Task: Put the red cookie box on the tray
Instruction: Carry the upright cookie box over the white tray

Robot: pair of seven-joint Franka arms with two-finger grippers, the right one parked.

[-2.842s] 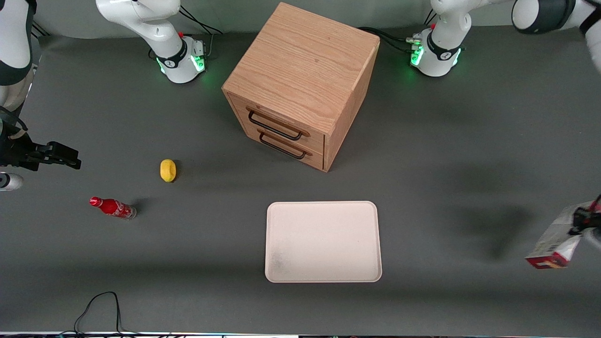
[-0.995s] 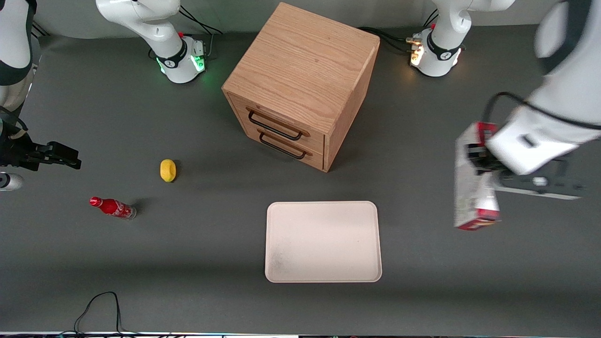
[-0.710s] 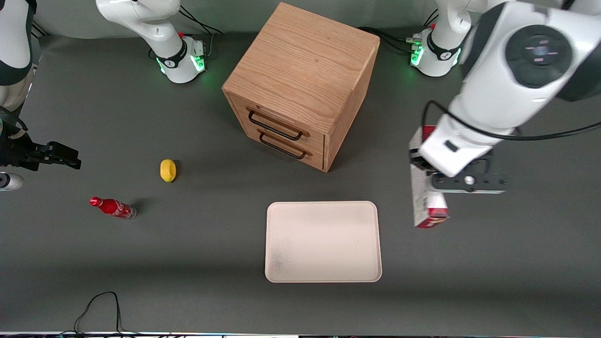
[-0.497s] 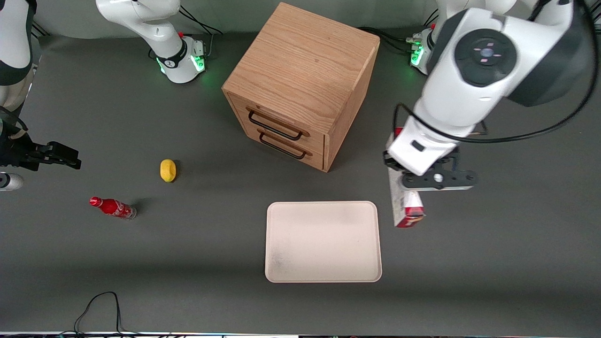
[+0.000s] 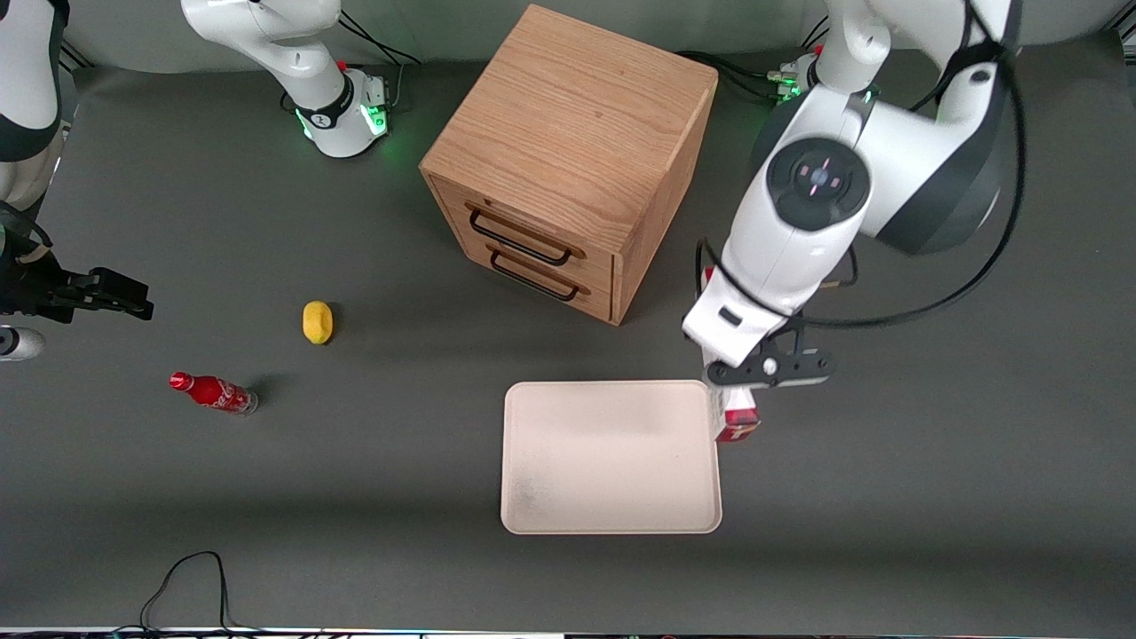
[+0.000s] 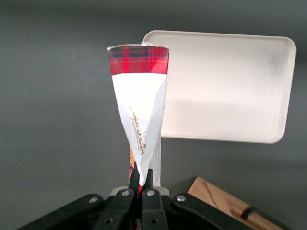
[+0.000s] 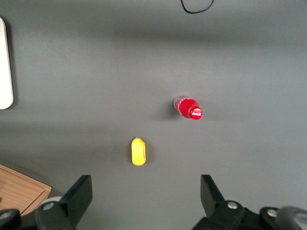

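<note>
A dark grey matte desk (image 5: 887, 532) carries a pale cream-pink rectangular tray (image 5: 610, 515), a wooden two-drawer cabinet (image 5: 568, 133), a small yellow lemon-shaped object (image 5: 317, 321) and a small red soda bottle (image 5: 213, 392). The end effector (image 5: 729, 410) is held above the tray's edge.

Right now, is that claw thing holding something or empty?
Gripper: jaws shut on the red cookie box, hanging above the table right beside the tray edge, at its working-arm side.

Pincer (image 6: 142, 178) pinching red cookie box (image 6: 139, 103) — tray (image 6: 268, 134) beside it
</note>
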